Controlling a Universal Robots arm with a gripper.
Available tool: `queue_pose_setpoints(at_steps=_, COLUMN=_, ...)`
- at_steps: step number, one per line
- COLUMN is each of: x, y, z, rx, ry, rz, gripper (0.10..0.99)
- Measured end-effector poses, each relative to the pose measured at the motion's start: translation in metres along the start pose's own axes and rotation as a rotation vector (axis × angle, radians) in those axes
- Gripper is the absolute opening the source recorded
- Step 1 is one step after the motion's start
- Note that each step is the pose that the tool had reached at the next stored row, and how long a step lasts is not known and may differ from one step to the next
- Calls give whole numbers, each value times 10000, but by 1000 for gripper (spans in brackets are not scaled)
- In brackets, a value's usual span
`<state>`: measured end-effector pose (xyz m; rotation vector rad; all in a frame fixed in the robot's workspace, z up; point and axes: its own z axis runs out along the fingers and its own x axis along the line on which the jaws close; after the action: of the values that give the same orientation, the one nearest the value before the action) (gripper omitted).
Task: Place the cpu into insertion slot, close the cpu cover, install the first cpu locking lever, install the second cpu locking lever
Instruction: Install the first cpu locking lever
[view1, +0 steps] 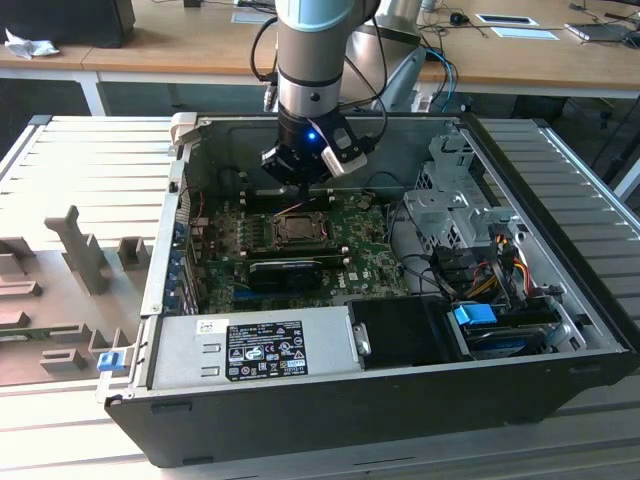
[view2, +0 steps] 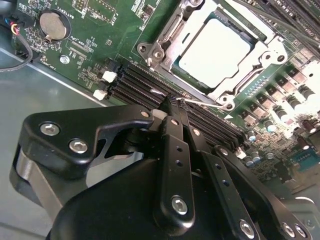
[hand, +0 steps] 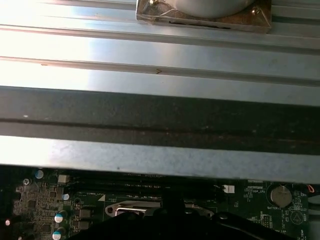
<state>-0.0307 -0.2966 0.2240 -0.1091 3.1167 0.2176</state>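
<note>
- An open black computer case is lying on its side on a ribbed metal table, with its green motherboard facing up.
- The robot arm is reaching down from above into the case, and the gripper is hanging just over the board, near the far edge of the insertion slot.
- In the second wrist view, the gripper is showing as black linked fingers drawn together to a narrow tip with no gap visible between them (nothing is seen pinched there).
- That tip is sitting right beside a thin silver locking lever, which is running along the near edge of the socket; whether the two are touching cannot be told.
- The cpu, its top washed out pale by glare, is lying flat inside the insertion slot, framed by the cpu cover, which is lying down around it.
- The far corner of the socket is cut off by the picture's edge.
- In the first wrist view, the case wall and table ribs are taking up most of the picture, and a dark blurred shape is hiding much of the socket.
- In the exterior view, a grey power supply is sitting along the near side of the case, and drive cages with coloured cables are lying at the exterior view's right.
</note>
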Motion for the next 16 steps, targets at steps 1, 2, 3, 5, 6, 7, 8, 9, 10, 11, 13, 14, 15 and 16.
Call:
queue_pose_setpoints(at_steps=1, x=-5, y=2, z=8, rx=1, ry=1, rz=-1, gripper=106)
queue_pose_setpoints(at_steps=2, x=-12, y=3, z=16, rx=1, ry=1, rz=-2, gripper=106)
queue_pose_setpoints(at_steps=3, x=-19, y=5, z=24, rx=1, ry=1, rz=-4, gripper=106)
queue_pose_setpoints(at_steps=5, x=-36, y=5, z=49, rx=0, ry=1, rz=-4, gripper=106)
queue_pose_setpoints(at_steps=6, x=-38, y=4, z=63, rx=1, ry=0, rz=-4, gripper=106)
queue_pose_setpoints(at_steps=7, x=-39, y=4, z=82, rx=0, ry=0, rz=-3, gripper=106)
queue_pose_setpoints(at_steps=8, x=-41, y=2, z=98, rx=0, ry=0, rz=-3, gripper=106)
queue_pose_setpoints(at_steps=9, x=-42, y=0, z=124, rx=2, ry=1, rz=-5, gripper=106)
queue_pose_setpoints(at_steps=10, x=-45, y=-3, z=151, rx=7, ry=1, rz=-5, gripper=106)
queue_pose_setpoints(at_steps=11, x=-50, y=-5, z=162, rx=19, ry=2, rz=-6, gripper=106)
queue_pose_setpoints(at_steps=13, x=-58, y=-6, z=170, rx=40, ry=4, rz=-5, gripper=106)
queue_pose_setpoints(at_steps=14, x=-64, y=-7, z=171, rx=50, ry=5, rz=-5, gripper=106)
queue_pose_setpoints(at_steps=15, x=-70, y=-8, z=173, rx=60, ry=6, rz=-6, gripper=106)
queue_pose_setpoints(at_steps=16, x=-74, y=-8, z=175, rx=67, ry=5, rz=-6, gripper=106)
